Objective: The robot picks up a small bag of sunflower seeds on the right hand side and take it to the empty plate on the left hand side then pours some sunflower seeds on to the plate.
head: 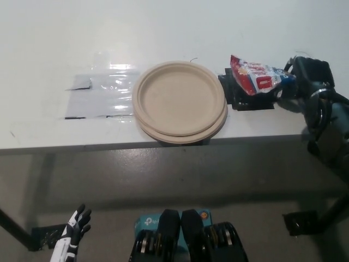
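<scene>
One right hand (pixel 306 82) holds bag (pixel 255 77) beside plate (pixel 180 101).

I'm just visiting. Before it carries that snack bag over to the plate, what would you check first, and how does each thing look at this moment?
1. Black right hand gripping the red-and-blue sunflower seed bag: ok, fingers closed on its right end.
2. Bag clear of the white table: cannot tell; its left end looks raised.
3. Round beige paper plate empty: ok.
4. Path from bag to plate free: ok.
5. Bag's open end: cannot tell.
6. White left hand out of the way: ok, low below the table edge.
</scene>
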`<state>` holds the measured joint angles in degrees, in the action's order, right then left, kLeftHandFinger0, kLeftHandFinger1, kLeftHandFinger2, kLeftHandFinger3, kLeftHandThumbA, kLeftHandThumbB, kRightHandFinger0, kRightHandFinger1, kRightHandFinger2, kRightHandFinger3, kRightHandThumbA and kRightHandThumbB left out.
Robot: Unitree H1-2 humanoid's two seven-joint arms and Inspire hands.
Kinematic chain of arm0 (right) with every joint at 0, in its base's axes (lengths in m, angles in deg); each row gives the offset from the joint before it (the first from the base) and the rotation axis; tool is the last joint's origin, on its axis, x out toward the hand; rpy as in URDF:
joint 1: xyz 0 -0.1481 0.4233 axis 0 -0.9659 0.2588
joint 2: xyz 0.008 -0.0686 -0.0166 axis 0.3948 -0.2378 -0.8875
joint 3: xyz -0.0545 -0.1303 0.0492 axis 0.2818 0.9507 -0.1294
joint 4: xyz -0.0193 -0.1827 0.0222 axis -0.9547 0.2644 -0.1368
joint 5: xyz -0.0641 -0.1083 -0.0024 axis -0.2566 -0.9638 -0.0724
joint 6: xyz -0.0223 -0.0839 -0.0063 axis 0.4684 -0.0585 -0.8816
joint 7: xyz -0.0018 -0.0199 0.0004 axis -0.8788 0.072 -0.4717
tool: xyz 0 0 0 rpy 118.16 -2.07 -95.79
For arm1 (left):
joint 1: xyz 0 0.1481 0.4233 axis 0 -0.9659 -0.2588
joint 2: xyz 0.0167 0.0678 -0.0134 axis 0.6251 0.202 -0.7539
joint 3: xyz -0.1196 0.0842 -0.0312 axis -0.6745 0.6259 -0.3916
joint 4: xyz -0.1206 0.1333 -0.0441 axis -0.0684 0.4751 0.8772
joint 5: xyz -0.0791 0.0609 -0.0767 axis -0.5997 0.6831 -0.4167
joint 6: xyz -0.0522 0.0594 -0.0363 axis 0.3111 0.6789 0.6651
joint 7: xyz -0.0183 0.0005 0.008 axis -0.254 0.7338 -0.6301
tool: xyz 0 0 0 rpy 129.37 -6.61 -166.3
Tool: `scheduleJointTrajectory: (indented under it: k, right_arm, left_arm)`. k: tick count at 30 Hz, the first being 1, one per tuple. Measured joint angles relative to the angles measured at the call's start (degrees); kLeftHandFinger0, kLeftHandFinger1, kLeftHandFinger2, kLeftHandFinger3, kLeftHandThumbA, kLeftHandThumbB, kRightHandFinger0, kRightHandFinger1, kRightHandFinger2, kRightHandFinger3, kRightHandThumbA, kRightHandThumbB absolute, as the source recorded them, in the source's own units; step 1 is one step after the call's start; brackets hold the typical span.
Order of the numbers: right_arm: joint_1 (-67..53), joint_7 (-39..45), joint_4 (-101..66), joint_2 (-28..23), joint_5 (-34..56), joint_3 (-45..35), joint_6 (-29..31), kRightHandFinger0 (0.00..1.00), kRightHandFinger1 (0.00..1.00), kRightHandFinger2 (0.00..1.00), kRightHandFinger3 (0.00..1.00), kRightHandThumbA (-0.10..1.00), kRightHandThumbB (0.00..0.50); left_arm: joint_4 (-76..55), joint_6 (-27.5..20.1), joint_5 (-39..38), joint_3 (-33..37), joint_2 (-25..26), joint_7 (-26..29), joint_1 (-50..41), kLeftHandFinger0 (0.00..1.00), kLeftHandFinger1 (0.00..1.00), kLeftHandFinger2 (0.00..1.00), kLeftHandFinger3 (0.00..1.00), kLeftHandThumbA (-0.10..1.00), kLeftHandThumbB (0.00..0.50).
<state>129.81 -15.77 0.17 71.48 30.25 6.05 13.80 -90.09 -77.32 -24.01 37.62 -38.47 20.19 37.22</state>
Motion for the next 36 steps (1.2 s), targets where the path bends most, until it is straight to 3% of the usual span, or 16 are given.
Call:
scheduleJointTrajectory:
  k: [1, 3, 4, 7, 8, 9, 10, 11, 12, 15, 20, 22, 27, 30, 33, 36]
  right_arm:
    - [0.0, -0.3, 0.1, 0.0, 0.1, 0.1, 0.9, 0.08, 0.23, 0.37, 0.43, 0.69, 0.0]
    - [0.1, -0.6, 0.4, 0.0, 0.2, 0.4, 2.2, 0.0, 0.02, 0.15, 0.26, 0.66, 0.0]
    - [0.2, -0.7, 0.5, 0.0, 0.3, 0.5, 2.7, 0.0, 0.0, 0.07, 0.2, 0.58, 0.0]
    - [0.3, -0.9, 0.7, 0.2, 0.7, 0.5, 4.5, 0.0, 0.0, 0.03, 0.15, 0.46, 0.0]
    - [0.3, -0.9, 0.7, 0.3, 0.9, 0.5, 5.0, 0.0, 0.04, 0.09, 0.17, 0.44, 0.0]
    - [0.3, -0.9, 0.7, 0.5, 1.2, 0.4, 5.7, 0.0, 0.14, 0.28, 0.23, 0.37, 0.0]
    - [0.3, -0.9, 0.7, 0.7, 1.5, 0.2, 6.0, 0.0, 0.16, 0.38, 0.25, 0.34, 0.0]
    - [0.3, -0.8, 0.7, 1.0, 2.0, -0.1, 6.4, 0.0, 0.28, 0.56, 0.32, 0.31, 0.0]
    - [0.3, -0.8, 0.7, 1.3, 2.3, -0.4, 6.8, 0.0, 0.28, 0.59, 0.33, 0.31, 0.0]
    - [0.3, -0.6, 0.7, 1.8, 3.2, -1.1, 8.0, 0.0, 0.38, 0.77, 0.59, 0.3, 0.0]
    - [0.2, -0.2, 0.7, 2.0, 4.7, -2.0, 9.6, 0.0, 0.35, 0.7, 0.65, 0.31, 0.0]
    - [0.1, -0.1, 0.7, 2.0, 5.0, -2.1, 10.2, 0.0, 0.29, 0.61, 0.59, 0.27, 0.0]
    - [-0.2, -0.5, 0.5, 1.6, 4.8, -1.3, 12.1, 0.0, 0.25, 0.57, 0.57, 0.24, 0.0]
    - [-0.2, -0.8, 0.4, 1.1, 4.4, 0.3, 12.7, 0.0, 0.23, 0.58, 0.58, 0.18, 0.0]
    - [-0.1, -1.3, 0.2, 0.7, 4.0, 1.7, 13.1, 0.0, 0.32, 0.66, 0.63, 0.18, 0.0]
    - [0.0, -1.4, 0.0, 0.4, 3.5, 2.7, 13.3, 0.0, 0.24, 0.51, 0.6, 0.24, 0.0]
  left_arm:
    - [-0.1, 0.0, -0.1, 0.0, 0.2, 0.0, 0.0, 1.0, 1.0, 1.0, 1.0, 1.0, 0.01]
    - [-0.1, 0.0, -0.1, 0.0, 0.3, 0.0, 0.0, 1.0, 1.0, 1.0, 1.0, 1.0, 0.009]
    - [-0.1, 0.0, -0.1, 0.0, 0.3, 0.0, 0.0, 1.0, 1.0, 1.0, 1.0, 1.0, 0.013]
    - [-0.1, 0.0, -0.2, 0.0, 0.3, 0.0, 0.1, 1.0, 1.0, 1.0, 1.0, 1.0, 0.004]
    - [-0.1, 0.0, -0.2, 0.0, 0.3, 0.0, 0.1, 1.0, 1.0, 1.0, 1.0, 1.0, 0.005]
    - [-0.1, 0.0, -0.2, 0.0, 0.3, 0.0, 0.1, 1.0, 1.0, 1.0, 1.0, 1.0, 0.011]
    - [-0.1, 0.0, -0.1, 0.0, 0.3, 0.0, 0.1, 1.0, 1.0, 1.0, 1.0, 1.0, 0.013]
    - [-0.1, 0.0, -0.1, 0.0, 0.3, 0.0, 0.1, 1.0, 1.0, 1.0, 1.0, 1.0, 0.014]
    - [-0.1, 0.0, -0.1, 0.0, 0.3, 0.0, 0.1, 1.0, 1.0, 1.0, 1.0, 1.0, 0.003]
    - [-0.1, -0.2, -0.1, 0.0, 0.4, 0.0, 0.1, 1.0, 1.0, 1.0, 1.0, 1.0, 0.0]
    - [0.0, -0.6, -0.1, 0.0, 0.6, 0.0, 0.5, 1.0, 1.0, 1.0, 1.0, 1.0, 0.0]
    - [0.1, -0.8, -0.1, 0.0, 0.7, 0.0, 0.9, 1.0, 1.0, 1.0, 1.0, 1.0, 0.001]
    - [0.1, -1.1, 0.0, -0.1, 0.7, 0.0, 1.5, 1.0, 1.0, 1.0, 1.0, 1.0, 0.0]
    - [0.1, -1.1, 0.0, -0.2, 0.8, 0.0, 1.4, 1.0, 1.0, 1.0, 1.0, 1.0, 0.0]
    - [0.1, -1.1, 0.0, -0.2, 0.8, 0.0, 1.4, 1.0, 1.0, 1.0, 1.0, 1.0, 0.0]
    - [0.1, -1.1, -0.1, -0.2, 0.8, 0.0, 1.4, 1.0, 1.0, 1.0, 1.0, 1.0, 0.0]
